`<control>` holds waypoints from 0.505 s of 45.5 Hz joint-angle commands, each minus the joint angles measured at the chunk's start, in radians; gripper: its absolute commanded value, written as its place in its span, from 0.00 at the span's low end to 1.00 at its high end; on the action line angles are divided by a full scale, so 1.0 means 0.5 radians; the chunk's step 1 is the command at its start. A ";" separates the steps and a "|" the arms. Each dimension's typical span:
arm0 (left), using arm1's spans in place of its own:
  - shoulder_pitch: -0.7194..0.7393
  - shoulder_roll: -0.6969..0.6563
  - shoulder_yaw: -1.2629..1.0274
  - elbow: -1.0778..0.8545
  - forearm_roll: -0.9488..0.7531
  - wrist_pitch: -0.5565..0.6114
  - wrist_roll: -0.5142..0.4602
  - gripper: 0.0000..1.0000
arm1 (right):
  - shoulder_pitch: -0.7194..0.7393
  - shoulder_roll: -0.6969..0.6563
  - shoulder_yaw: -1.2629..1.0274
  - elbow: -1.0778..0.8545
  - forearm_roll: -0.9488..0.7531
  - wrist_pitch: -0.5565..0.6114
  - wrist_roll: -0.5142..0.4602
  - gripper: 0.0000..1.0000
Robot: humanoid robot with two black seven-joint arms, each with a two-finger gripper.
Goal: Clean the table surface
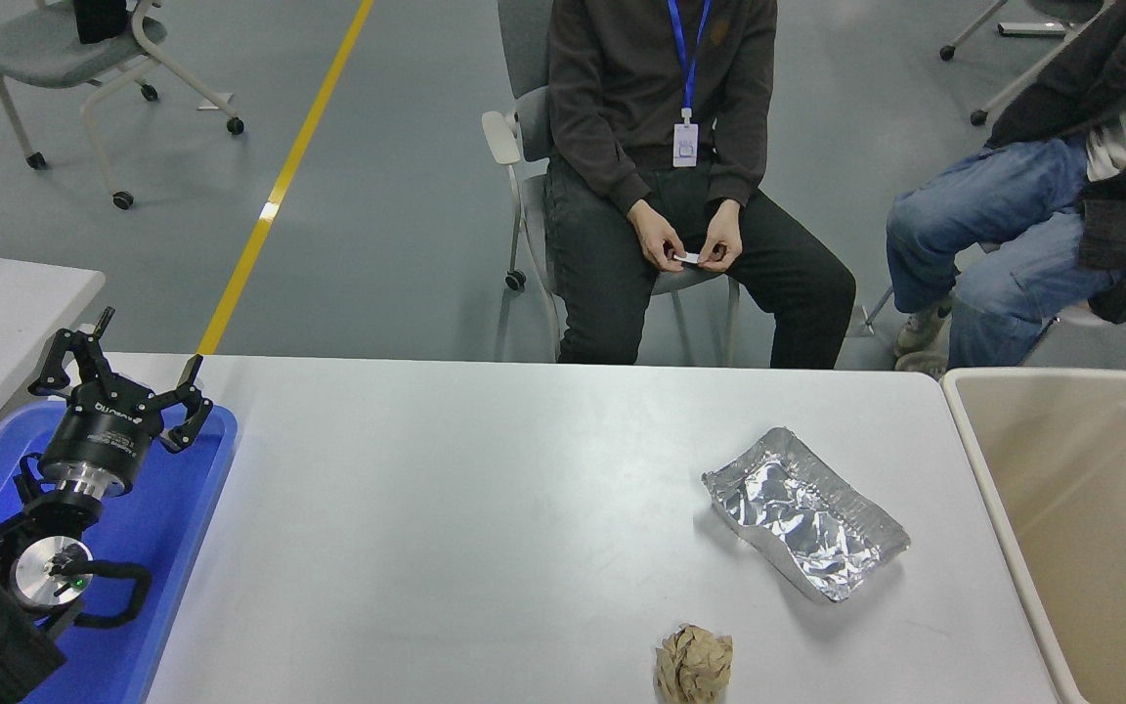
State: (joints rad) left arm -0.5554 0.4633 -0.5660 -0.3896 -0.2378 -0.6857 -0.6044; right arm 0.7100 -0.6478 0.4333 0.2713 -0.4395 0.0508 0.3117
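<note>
The desk surface (485, 508) spans the view, carrying a foil pouch (805, 513) and a crumpled paper ball (694, 665). The left gripper (123, 367) sits parked, jaws spread, over the blue bin (182, 508). Grasp each item squarely, then drop it into the beige bin (1091, 508).

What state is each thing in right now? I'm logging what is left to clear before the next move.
foil pouch: crumpled, empty, lying on the table surface.
brown paper ball: crumpled, at the near edge, apart from the pouch.
beige bin: open, nothing visible inside.
blue tray: at the table's left end.
left gripper: open, empty, parked over the blue tray.
right gripper: out of view.
</note>
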 commanded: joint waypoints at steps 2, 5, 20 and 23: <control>0.000 0.000 0.000 0.000 0.000 0.000 0.000 1.00 | -0.162 -0.002 0.541 0.353 0.461 0.015 -0.034 1.00; 0.000 0.000 0.000 0.000 0.000 0.000 0.000 1.00 | -0.199 0.001 0.600 0.430 0.654 0.015 -0.022 1.00; 0.000 0.000 0.000 0.000 0.000 0.000 0.000 1.00 | -0.220 0.163 0.747 0.476 0.805 0.012 -0.022 1.00; 0.000 0.000 0.000 0.000 0.000 0.000 0.000 1.00 | -0.254 0.185 0.839 0.479 0.860 0.018 -0.031 1.00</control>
State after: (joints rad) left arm -0.5554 0.4632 -0.5660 -0.3896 -0.2378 -0.6857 -0.6044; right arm 0.6143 -0.6095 0.7421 0.4826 -0.0922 0.0581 0.3048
